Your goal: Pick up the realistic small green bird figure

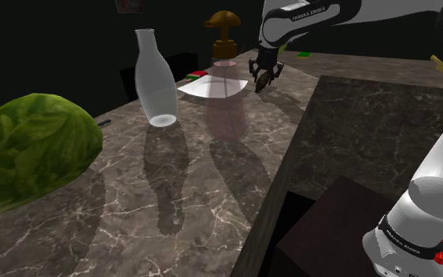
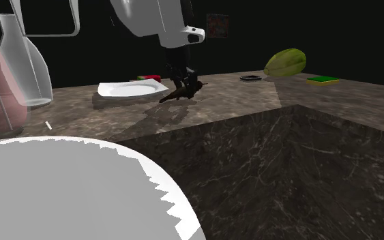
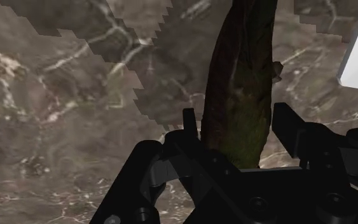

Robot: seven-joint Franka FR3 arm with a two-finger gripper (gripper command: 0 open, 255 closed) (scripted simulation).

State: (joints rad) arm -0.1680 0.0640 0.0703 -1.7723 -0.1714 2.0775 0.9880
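**Clamping the bird figure beside the plate, toward the counter's far edge**

Finding 1, position: the bird figure [image 3: 241, 95], rendered dark brownish-green, sits directly between my fingers, so there is no offset left to close. It lies toward the far edge of the counter [image 1: 212, 197], just beside the rim of the white plate [image 2: 130, 88].

Finding 2, axis: its long body runs straight out from my palm and crosswise to my closing line. From the second exterior view it hangs tilted, tail end low toward the marble. I cannot tell whether the tail touches.

Finding 3, grip: my gripper [image 3: 234, 112] appears closed on the body, one finger against each flank. In my judgement the next move is a straight lift.

Finding 4, markings: the arm casing [image 1: 310, 14] reads "FRANKA EMIKA". I can read no other writing.
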